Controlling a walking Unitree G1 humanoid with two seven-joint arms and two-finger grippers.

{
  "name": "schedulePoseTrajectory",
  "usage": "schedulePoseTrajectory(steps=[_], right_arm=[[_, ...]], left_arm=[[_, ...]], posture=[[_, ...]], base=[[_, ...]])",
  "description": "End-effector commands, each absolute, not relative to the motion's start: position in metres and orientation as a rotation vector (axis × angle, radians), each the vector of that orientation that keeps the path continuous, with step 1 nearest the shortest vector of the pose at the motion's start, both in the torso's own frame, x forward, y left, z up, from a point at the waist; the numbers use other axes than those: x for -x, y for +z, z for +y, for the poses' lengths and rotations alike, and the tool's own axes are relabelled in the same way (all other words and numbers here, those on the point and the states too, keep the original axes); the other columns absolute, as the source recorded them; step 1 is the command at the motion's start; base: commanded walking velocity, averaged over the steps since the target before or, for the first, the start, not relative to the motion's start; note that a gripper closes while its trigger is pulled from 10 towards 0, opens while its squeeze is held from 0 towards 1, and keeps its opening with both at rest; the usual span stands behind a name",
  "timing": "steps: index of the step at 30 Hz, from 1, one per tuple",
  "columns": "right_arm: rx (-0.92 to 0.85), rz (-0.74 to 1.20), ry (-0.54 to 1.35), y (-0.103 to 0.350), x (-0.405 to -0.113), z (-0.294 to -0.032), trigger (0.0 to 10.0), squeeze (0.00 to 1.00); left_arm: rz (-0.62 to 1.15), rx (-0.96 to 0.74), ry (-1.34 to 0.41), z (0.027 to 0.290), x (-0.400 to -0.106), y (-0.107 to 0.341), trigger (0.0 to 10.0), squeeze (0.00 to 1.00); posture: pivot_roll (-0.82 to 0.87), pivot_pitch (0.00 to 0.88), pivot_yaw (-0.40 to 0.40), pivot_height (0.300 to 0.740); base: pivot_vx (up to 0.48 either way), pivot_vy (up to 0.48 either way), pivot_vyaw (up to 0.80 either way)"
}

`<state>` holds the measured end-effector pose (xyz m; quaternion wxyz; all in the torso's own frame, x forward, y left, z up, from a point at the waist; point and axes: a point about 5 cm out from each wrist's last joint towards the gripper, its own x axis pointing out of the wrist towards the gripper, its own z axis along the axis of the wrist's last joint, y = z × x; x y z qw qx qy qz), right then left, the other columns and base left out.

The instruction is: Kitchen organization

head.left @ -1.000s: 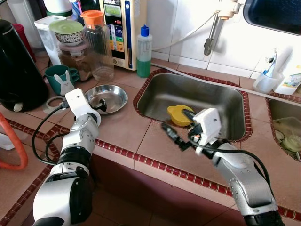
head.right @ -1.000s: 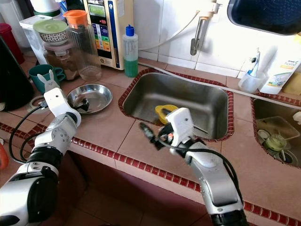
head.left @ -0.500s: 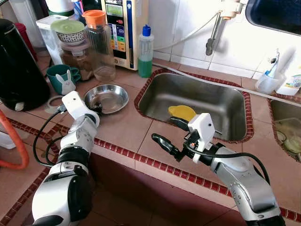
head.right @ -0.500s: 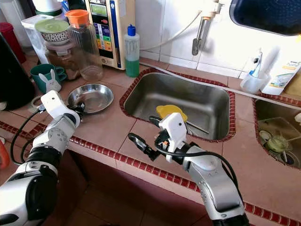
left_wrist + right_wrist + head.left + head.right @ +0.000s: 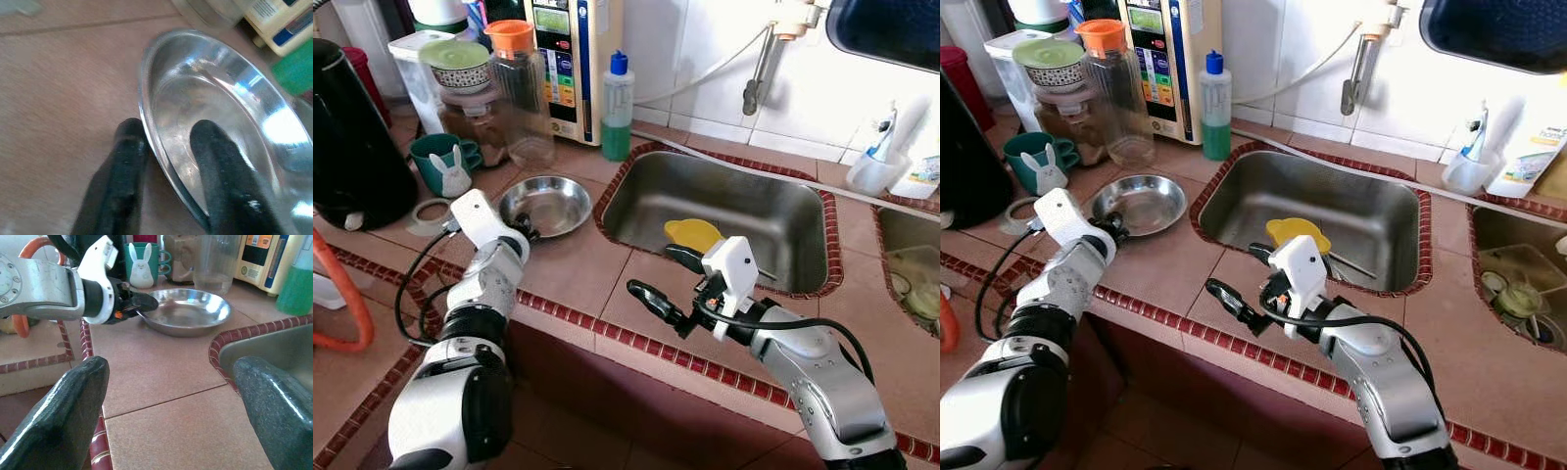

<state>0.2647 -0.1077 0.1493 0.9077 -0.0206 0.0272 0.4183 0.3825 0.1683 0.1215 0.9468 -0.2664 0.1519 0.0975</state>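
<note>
As wrist view reveals: left pincer (image 5: pixel 166 161) astride steel bowl (image 5: pixel 215 127) rim

Bright, even daylight fills the kitchen, blowing out the white wall tiles (image 5: pixel 705 39) at the upper right, glinting off the steel bowl (image 5: pixel 225 127), while the close fingers (image 5: pixel 73 406) in both wrist views are soft and out of focus.

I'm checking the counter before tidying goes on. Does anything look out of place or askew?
The yellow lid lies in the steel sink, propped at a tilt against its front wall. The steel bowl looks tipped in the left wrist view, with the left claw straddling its rim. The right claw hangs open over the counter.
</note>
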Motion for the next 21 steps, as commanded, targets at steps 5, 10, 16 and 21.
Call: schedulePoseTrajectory(steps=[5,10,16,21], right_arm=[[0.059,0.047,0.867,0.153,-0.266,-0.108,10.0,0.00],[0.060,0.045,0.863,0.153,-0.266,-0.108,10.0,0.00],[0.060,0.042,0.860,0.153,-0.267,-0.108,10.0,0.00],[0.034,0.028,0.830,0.156,-0.271,-0.109,10.0,0.00]], left_arm=[[0.304,0.497,0.162,0.161,-0.382,0.123,0.0,0.00],[0.315,0.484,0.163,0.159,-0.380,0.120,0.0,0.00],[0.298,0.494,0.151,0.158,-0.380,0.121,0.0,0.00],[0.244,0.522,0.044,0.143,-0.379,0.126,0.0,0.00]], posture=[[0.08,0.000,0.027,0.740],[0.08,0.000,0.028,0.740],[0.08,0.000,0.028,0.740],[0.08,0.000,0.028,0.740]], base=[[0.000,0.000,0.00],[0.000,0.000,0.00],[0.000,0.000,0.00],[0.000,0.000,0.00]])
